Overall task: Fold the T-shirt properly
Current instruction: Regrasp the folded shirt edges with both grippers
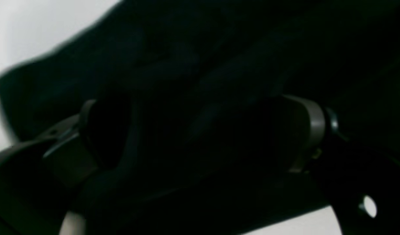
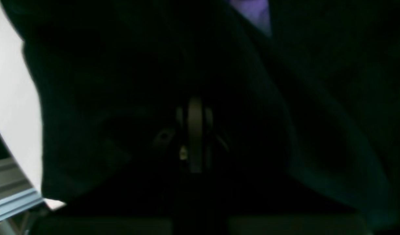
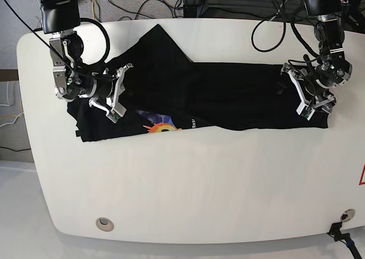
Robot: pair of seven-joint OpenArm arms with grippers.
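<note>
**A:** Where is your T-shirt (image 3: 228,96) now?

**B:** You have it lying across the far half of the white table (image 3: 188,190), spread from one arm to the other. A part is folded over, and the orange and yellow print (image 3: 158,124) with the white lettering (image 3: 192,122) shows at its near edge.

**A:** And your right gripper (image 3: 118,93)?

**B:** In the base view its fingers are closed together over the cloth. In the right wrist view it is too dark to see more.

**A:** Your left gripper (image 3: 312,93)?

**B:** It hovers over the other end of the shirt. In the left wrist view its two fingers (image 1: 312,130) stand apart, with black cloth between them.
</note>
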